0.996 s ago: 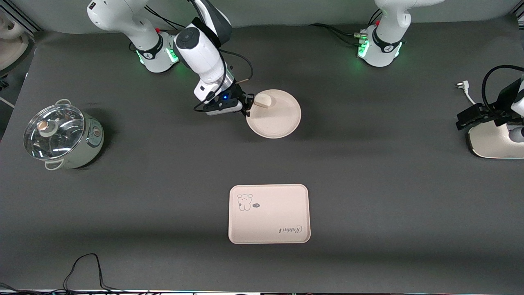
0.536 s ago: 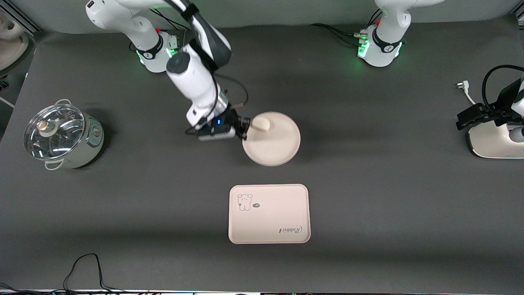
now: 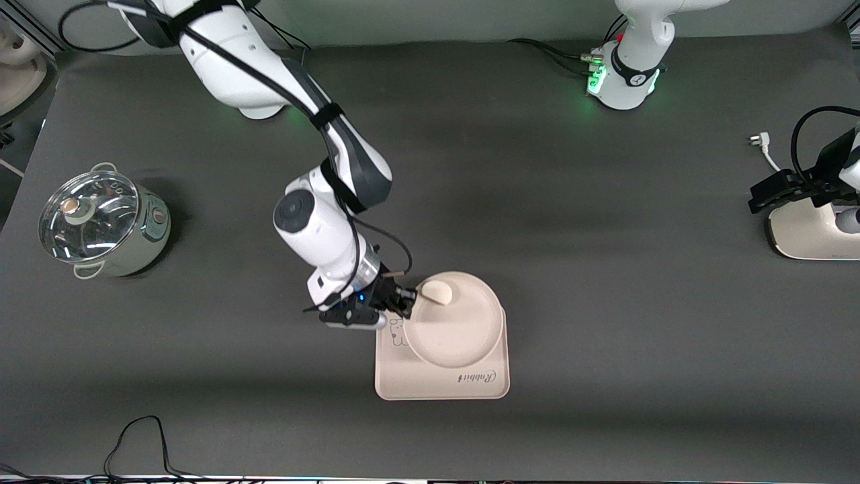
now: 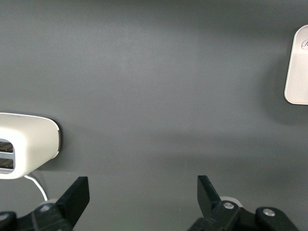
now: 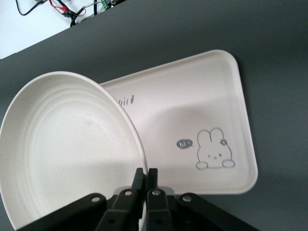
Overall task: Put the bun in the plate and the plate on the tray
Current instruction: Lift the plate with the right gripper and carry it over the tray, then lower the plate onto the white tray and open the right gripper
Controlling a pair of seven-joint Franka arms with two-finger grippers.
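Note:
My right gripper [image 3: 403, 306] is shut on the rim of the round cream-pink plate [image 3: 460, 326]. It holds the plate over the part of the tray [image 3: 437, 383] that is farther from the front camera. The off-white bun [image 3: 437, 292] lies in the plate near the gripped rim. In the right wrist view, the right gripper [image 5: 146, 174] pinches the plate [image 5: 62, 154] beside the tray [image 5: 192, 110] with its rabbit drawing; the bun is hidden there. My left gripper [image 3: 772, 191] waits open at the left arm's end of the table, and it also shows in the left wrist view [image 4: 143, 185].
A pot with a glass lid [image 3: 101, 222] stands at the right arm's end. A white appliance [image 3: 806, 235] sits under my left gripper and also shows in the left wrist view [image 4: 26, 149]. A plug [image 3: 758, 141] lies near it. A black cable [image 3: 141, 437] lies along the near edge.
My right gripper has carried the plate with the bun toward the front camera, from the middle of the table to over the tray. The left arm has not moved.

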